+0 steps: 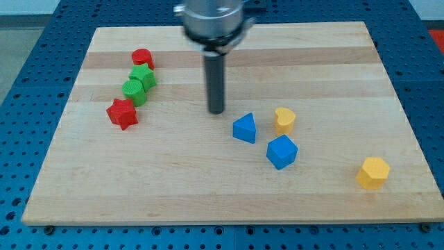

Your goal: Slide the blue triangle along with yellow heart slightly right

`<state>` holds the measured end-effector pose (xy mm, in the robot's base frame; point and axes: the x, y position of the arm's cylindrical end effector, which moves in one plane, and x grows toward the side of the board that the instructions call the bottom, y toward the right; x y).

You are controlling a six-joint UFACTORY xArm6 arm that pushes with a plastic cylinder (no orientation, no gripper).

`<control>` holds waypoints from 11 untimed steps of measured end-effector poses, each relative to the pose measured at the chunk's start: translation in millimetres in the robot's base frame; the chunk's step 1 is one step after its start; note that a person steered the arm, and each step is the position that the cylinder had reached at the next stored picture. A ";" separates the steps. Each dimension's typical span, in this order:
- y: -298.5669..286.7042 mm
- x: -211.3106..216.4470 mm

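The blue triangle lies on the wooden board, a little right of centre. The yellow heart sits just to its right, a small gap apart. My tip is on the board up and to the left of the blue triangle, close to it but not touching. The rod stands upright below the arm's grey end at the view's top.
A blue cube-like block lies just below and right of the triangle. A yellow hexagonal block sits at the lower right. At the upper left stand a red cylinder, two green blocks and a red star.
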<state>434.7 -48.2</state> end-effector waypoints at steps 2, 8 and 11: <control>-7.5 11.1; 139.2 49.7; 112.1 35.3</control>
